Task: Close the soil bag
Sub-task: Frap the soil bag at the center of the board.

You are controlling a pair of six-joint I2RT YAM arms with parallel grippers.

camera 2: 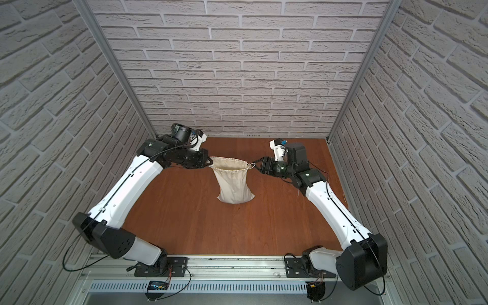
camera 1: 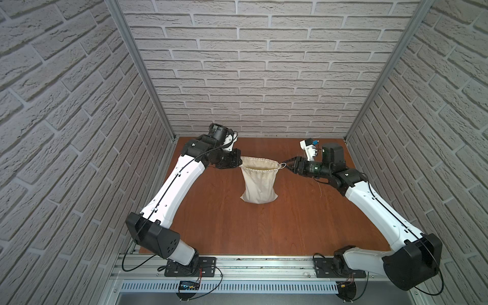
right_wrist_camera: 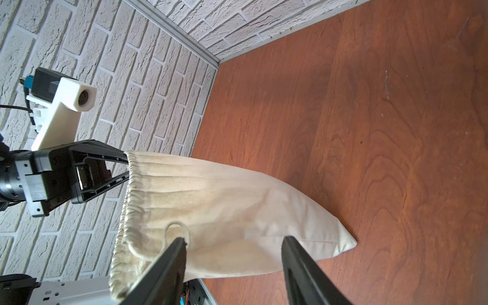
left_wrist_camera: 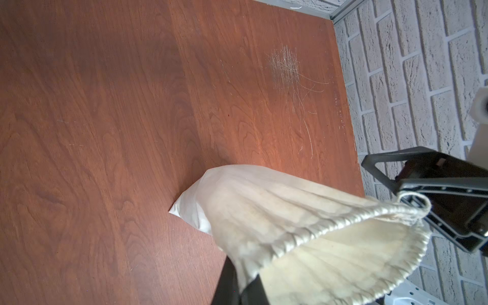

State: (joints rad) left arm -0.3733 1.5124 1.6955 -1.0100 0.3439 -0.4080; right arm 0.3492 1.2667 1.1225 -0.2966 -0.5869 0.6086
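Note:
The soil bag [camera 1: 258,184] [camera 2: 235,184] is a cream cloth sack resting on its bottom on the wooden table, its mouth held up and spread wide. My left gripper [camera 1: 239,165] [camera 2: 208,164] [left_wrist_camera: 244,290] is shut on the gathered hem [right_wrist_camera: 129,169] at the bag's left side. At the right end of the mouth a small cord loop [camera 1: 282,165] [right_wrist_camera: 176,229] [left_wrist_camera: 414,200] sticks out. My right gripper [camera 1: 284,165] [camera 2: 255,165] [right_wrist_camera: 233,241] is open there. One fingertip [right_wrist_camera: 179,244] is right at the loop, and nothing is pinched between the jaws.
The brown wooden table [camera 1: 290,224] is boxed in by brick-pattern walls on the left, right and back. A metal rail [camera 1: 264,264] with both arm bases runs along the front edge. A scratched patch [left_wrist_camera: 285,66] marks the tabletop near a wall.

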